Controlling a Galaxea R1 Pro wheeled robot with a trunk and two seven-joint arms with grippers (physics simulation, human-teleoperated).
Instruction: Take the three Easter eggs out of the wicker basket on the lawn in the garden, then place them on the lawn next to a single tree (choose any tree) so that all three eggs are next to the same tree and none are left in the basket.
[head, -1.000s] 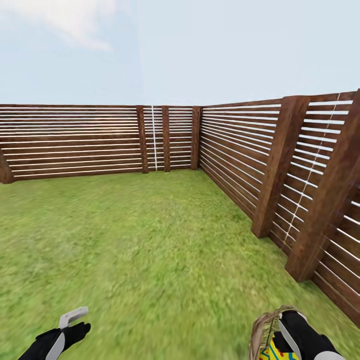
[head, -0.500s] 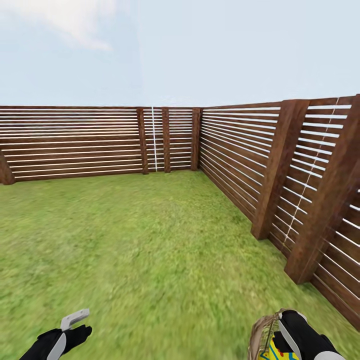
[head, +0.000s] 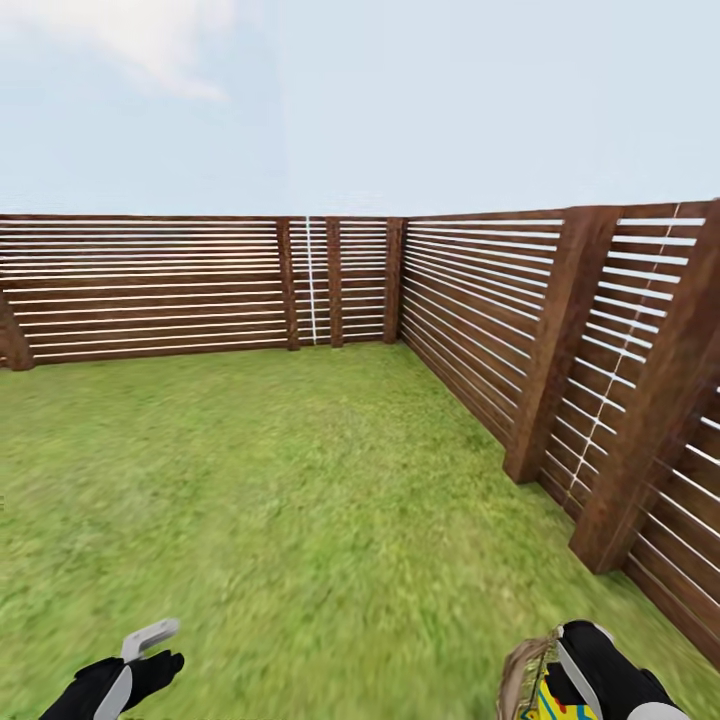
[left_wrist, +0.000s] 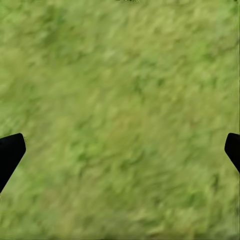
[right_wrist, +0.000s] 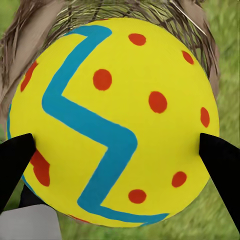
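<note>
Setting: a corner of the garden, with the lawn (head: 300, 480) running up to a brown slatted fence (head: 470, 310) beneath a pale sky.
Fence: one run crosses the far side of the lawn; a second run comes from that corner toward the robot along its right, with thick posts standing on the grass.
Left pincer (head: 150, 650): low over the grass, well away from the fence, fingers spread apart and nothing between them; in the left wrist view the two dark fingertips (left_wrist: 10, 152) sit far apart over bare lawn.
Right pincer (right_wrist: 120, 155): clenched on an Easter egg (right_wrist: 112, 120), one dark fingertip against each side of it.
Easter egg: yellow with a blue zigzag and red dots, held on the side nearer the fence's right run, with the wicker basket (right_wrist: 37, 27) close behind it.
Wicker basket: its tan woven rim (head: 525, 665) shows just beside the right pincer in the head view; whether the egg is inside the rim or just above it cannot be told.
</note>
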